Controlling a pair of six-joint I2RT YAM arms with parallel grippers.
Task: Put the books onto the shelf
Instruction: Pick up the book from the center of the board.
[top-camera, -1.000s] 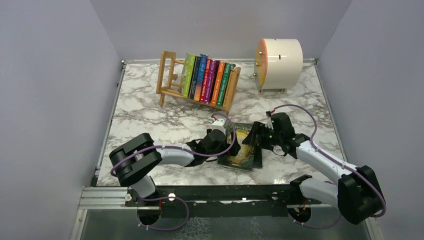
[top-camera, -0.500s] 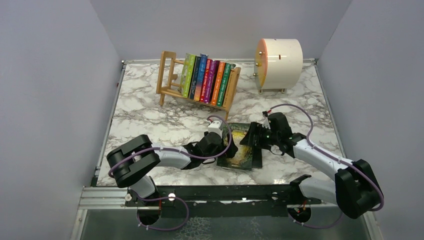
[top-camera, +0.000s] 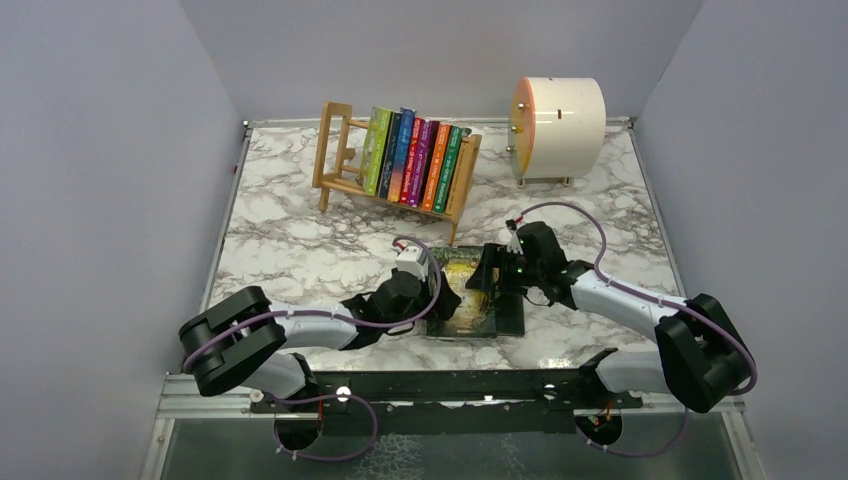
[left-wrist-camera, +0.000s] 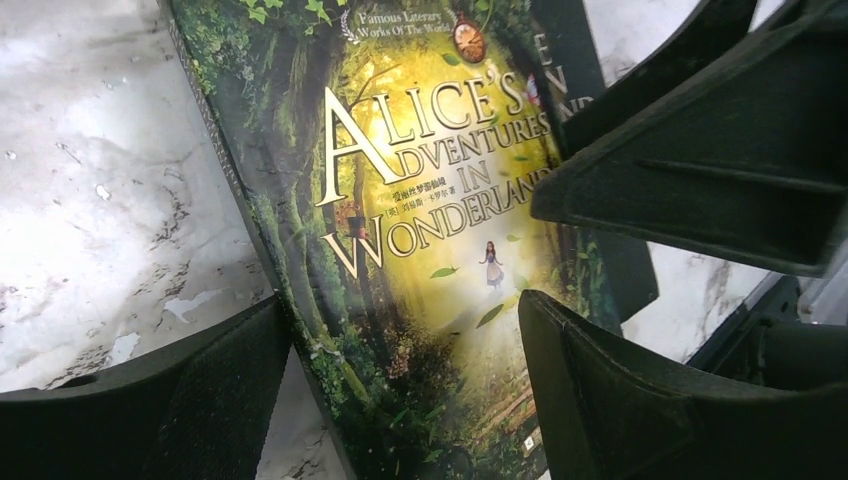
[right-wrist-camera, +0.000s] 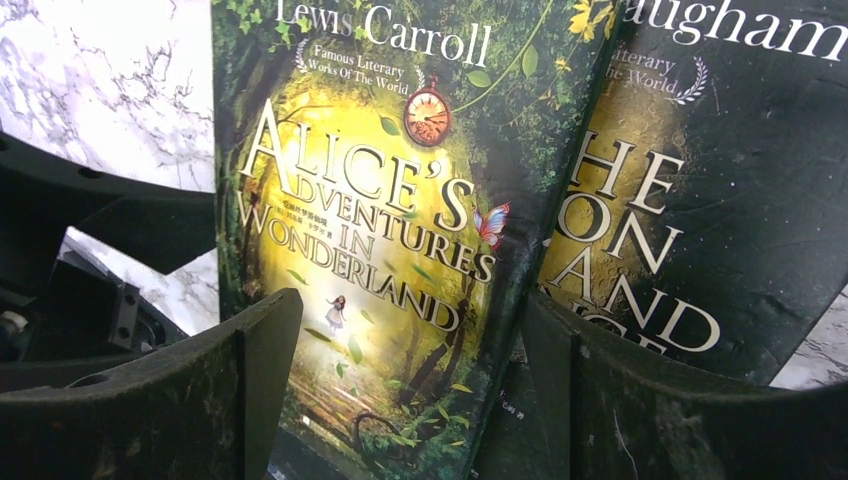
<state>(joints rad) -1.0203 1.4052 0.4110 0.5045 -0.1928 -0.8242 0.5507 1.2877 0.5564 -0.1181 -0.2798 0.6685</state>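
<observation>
Seven books stand upright, spines facing near, in one wooden shelf at the tabletop's far side. Two more lie flat near the middle, long axes near-to-far: Alice, title end far, overlapping a dark book on its right. Left pincer and right pincer both gape wide over Alice, gripping nothing

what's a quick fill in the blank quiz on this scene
The green book lying on the table is Alice's Adventures in ____.
Its cover names the author, Lewis ____.
A black book lies partly ____ it.
The wooden shelf stands to the ____ of the cream drum.
Missing words: Wonderland, Carroll, under, left
</observation>
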